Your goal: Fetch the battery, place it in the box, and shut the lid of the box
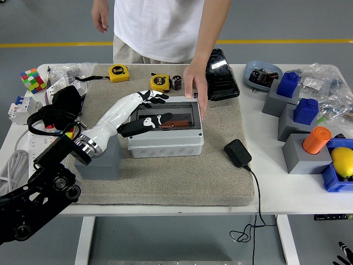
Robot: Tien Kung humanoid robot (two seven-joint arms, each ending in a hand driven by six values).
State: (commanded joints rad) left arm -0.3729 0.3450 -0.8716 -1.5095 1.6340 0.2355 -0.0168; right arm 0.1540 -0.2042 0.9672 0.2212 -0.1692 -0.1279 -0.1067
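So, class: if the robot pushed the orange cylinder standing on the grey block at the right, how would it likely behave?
The orange cylinder stands upright on a grey block, so a sideways push would probably tip it. Once down, its round side would likely let it roll, perhaps off the block. It looks like rigid plastic, so probably stiff and fairly light.
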